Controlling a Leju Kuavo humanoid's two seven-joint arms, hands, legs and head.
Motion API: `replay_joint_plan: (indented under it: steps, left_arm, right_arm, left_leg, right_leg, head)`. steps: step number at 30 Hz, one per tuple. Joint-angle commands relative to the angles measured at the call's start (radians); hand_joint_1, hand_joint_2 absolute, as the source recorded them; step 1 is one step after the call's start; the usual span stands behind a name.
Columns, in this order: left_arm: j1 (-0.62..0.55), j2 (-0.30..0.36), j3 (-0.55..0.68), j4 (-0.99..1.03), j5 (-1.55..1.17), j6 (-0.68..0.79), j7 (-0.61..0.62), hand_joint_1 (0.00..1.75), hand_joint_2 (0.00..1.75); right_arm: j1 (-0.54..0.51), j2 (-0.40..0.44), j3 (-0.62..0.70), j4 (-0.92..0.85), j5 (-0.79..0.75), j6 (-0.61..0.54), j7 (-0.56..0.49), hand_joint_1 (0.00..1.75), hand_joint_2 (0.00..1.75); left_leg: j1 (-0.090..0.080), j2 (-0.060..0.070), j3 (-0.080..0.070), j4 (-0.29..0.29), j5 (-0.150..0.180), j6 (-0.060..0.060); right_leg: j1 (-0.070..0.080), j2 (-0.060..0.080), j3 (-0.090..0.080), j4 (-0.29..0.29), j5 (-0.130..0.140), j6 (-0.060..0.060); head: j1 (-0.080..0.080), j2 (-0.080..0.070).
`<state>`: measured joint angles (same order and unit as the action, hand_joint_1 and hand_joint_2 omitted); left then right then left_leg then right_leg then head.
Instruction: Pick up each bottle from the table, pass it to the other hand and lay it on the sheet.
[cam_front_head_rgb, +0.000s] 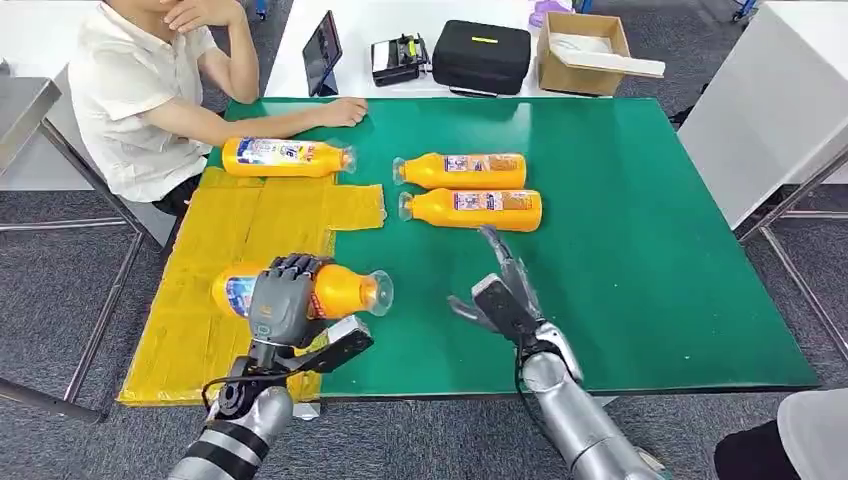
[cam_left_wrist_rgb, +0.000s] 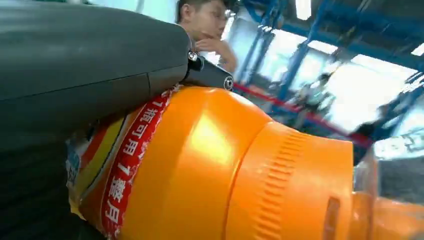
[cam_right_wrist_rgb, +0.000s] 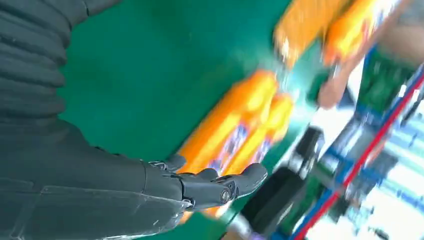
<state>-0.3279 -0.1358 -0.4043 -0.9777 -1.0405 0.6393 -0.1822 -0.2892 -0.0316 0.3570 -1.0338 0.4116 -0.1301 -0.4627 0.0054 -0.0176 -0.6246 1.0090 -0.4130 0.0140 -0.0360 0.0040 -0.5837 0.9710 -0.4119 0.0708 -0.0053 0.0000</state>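
Head view of a green table (cam_front_head_rgb: 620, 250) whose left end is covered by a yellow sheet (cam_front_head_rgb: 200, 320). The left hand (cam_front_head_rgb: 283, 300) grasps an orange bottle (cam_front_head_rgb: 345, 290) on its side in the air, fingers curled over the labelled body; the bottle is well above the sheet's right edge, its base over the sheet and its clear cap (cam_front_head_rgb: 379, 292) reaching out over the bare green surface. In the left wrist view the same bottle (cam_left_wrist_rgb: 215, 170) lies directly against the hand (cam_left_wrist_rgb: 75, 70), with a red-and-white label band visible beside the ribbed orange shoulder. The right hand (cam_front_head_rgb: 500, 290) is released: its fingers are spread apart, it holds nothing, and it stands over the green table to the right of the sheet, just in front of two further bottles. These two bottles, the nearer one (cam_front_head_rgb: 470, 209) and the farther one (cam_front_head_rgb: 460, 170), lie parallel and side by side on the green table to the right of the sheet, caps pointing toward it; the right wrist view shows them blurred beyond the spread fingers (cam_right_wrist_rgb: 220, 185). A fourth bottle (cam_front_head_rgb: 287, 157) lies at the far edge of the sheet, cap to the right. A person (cam_front_head_rgb: 140, 90) in a white shirt sits beyond the sheet's far left corner, one forearm resting on the table. Behind the table stand a tablet (cam_front_head_rgb: 322, 52), a black case (cam_front_head_rgb: 481, 56) and an open cardboard box (cam_front_head_rgb: 585, 52).
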Motion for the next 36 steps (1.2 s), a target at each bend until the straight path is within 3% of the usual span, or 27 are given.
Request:
replay_joint_plan:
  steps: [1, 5, 10, 16, 18, 19, 20, 22, 23, 25, 31, 36]
  left_arm:
    - [-0.061, 0.067, 0.023, 0.123, -0.104, -0.044, 0.1, 1.75, 1.75]
    - [-0.061, 0.066, 0.022, 0.121, -0.106, -0.046, 0.1, 1.75, 1.75]
    - [-0.137, 0.08, 0.028, 0.231, -0.17, -0.262, 0.176, 1.75, 1.75]
    - [-0.18, 0.066, 0.051, 0.336, -0.145, -0.312, 0.174, 1.75, 1.75]
    - [-0.19, 0.062, 0.051, 0.37, -0.131, -0.348, 0.152, 1.55, 1.75]
    - [-0.201, 0.057, 0.06, 0.401, -0.101, -0.406, 0.132, 1.15, 1.75]
    - [-0.221, 0.065, 0.041, 0.437, -0.108, -0.456, 0.124, 1.36, 1.75]
    - [-0.239, 0.072, 0.035, 0.478, -0.095, -0.498, 0.109, 0.23, 1.75]
    - [-0.246, 0.077, 0.026, 0.499, -0.1, -0.497, 0.101, 0.23, 1.75]
    - [-0.244, 0.075, 0.03, 0.511, -0.099, -0.468, 0.108, 0.07, 1.75]
    - [-0.242, 0.067, 0.028, 0.51, -0.099, -0.465, 0.109, 0.0, 1.75]
    - [-0.271, 0.059, 0.023, 0.539, -0.073, -0.587, 0.102, 0.0, 1.75]
  right_arm:
    - [0.01, 0.027, -0.144, -0.013, 0.008, 0.007, -0.007, 0.0, 1.75]
    - [0.012, 0.03, -0.143, -0.014, 0.009, 0.008, -0.007, 0.0, 1.75]
    - [0.027, 0.046, -0.168, -0.033, 0.059, 0.05, -0.013, 0.0, 1.75]
    - [0.019, 0.056, -0.161, -0.012, 0.072, 0.068, -0.02, 0.0, 1.75]
    - [0.017, 0.058, -0.161, -0.001, 0.075, 0.072, -0.024, 0.0, 1.75]
    - [0.015, 0.058, -0.16, 0.008, 0.076, 0.078, -0.027, 0.0, 1.75]
    - [0.01, 0.058, -0.161, 0.021, 0.073, 0.082, -0.035, 0.0, 1.75]
    - [-0.004, 0.06, -0.162, 0.048, 0.073, 0.084, -0.043, 0.0, 1.75]
    - [-0.014, 0.062, -0.165, 0.065, 0.071, 0.084, -0.05, 0.0, 1.75]
    - [-0.019, 0.063, -0.165, 0.076, 0.072, 0.081, -0.058, 0.0, 1.75]
    - [-0.018, 0.062, -0.165, 0.075, 0.072, 0.081, -0.058, 0.0, 1.75]
    - [-0.019, 0.061, -0.167, 0.081, 0.074, 0.085, -0.06, 0.0, 1.75]
  left_leg:
    - [0.002, 0.001, 0.004, 0.0, -0.002, -0.001]
    - [0.001, 0.001, 0.002, 0.0, -0.001, 0.0]
    - [0.002, 0.001, 0.002, 0.001, -0.001, -0.001]
    - [0.001, 0.001, 0.002, 0.0, 0.0, 0.0]
    - [0.001, 0.001, 0.003, 0.0, 0.0, 0.0]
    - [0.002, 0.002, 0.004, 0.0, -0.001, -0.001]
    - [0.001, 0.002, 0.004, 0.0, 0.0, 0.0]
    - [0.001, 0.001, 0.003, 0.0, 0.0, 0.0]
    - [0.002, 0.002, 0.004, 0.0, 0.0, -0.001]
    - [0.001, 0.001, 0.008, -0.001, 0.0, -0.001]
    - [0.002, 0.002, 0.01, -0.001, 0.002, 0.0]
    - [0.001, 0.0, 0.009, -0.001, 0.005, 0.0]
  right_leg:
    - [0.003, 0.0, 0.004, -0.001, -0.001, -0.005]
    - [0.001, 0.0, 0.002, 0.0, 0.0, -0.003]
    - [0.003, -0.001, 0.003, 0.0, -0.001, -0.005]
    - [0.002, 0.0, 0.002, 0.0, 0.0, -0.003]
    - [0.002, 0.0, 0.003, -0.001, -0.001, -0.003]
    - [0.003, 0.0, 0.005, -0.001, -0.001, -0.005]
    - [0.002, 0.0, 0.004, -0.001, -0.001, -0.004]
    - [0.001, 0.0, 0.004, 0.0, 0.0, -0.003]
    - [0.002, 0.0, 0.005, -0.001, 0.0, -0.004]
    - [0.002, -0.001, 0.008, -0.002, 0.0, -0.004]
    - [0.002, -0.001, 0.011, -0.002, 0.002, -0.005]
    - [0.002, -0.002, 0.011, -0.001, 0.003, -0.003]
  head:
    - [0.0, 0.0]
    - [0.0, 0.0]
    - [0.0, 0.0]
    - [0.0, 0.0]
    - [0.0, 0.0]
    - [0.0, 0.0]
    - [0.0, 0.0]
    - [0.0, 0.0]
    - [0.0, 0.0]
    - [0.0, 0.0]
    - [0.0, 0.0]
    - [0.0, 0.0]
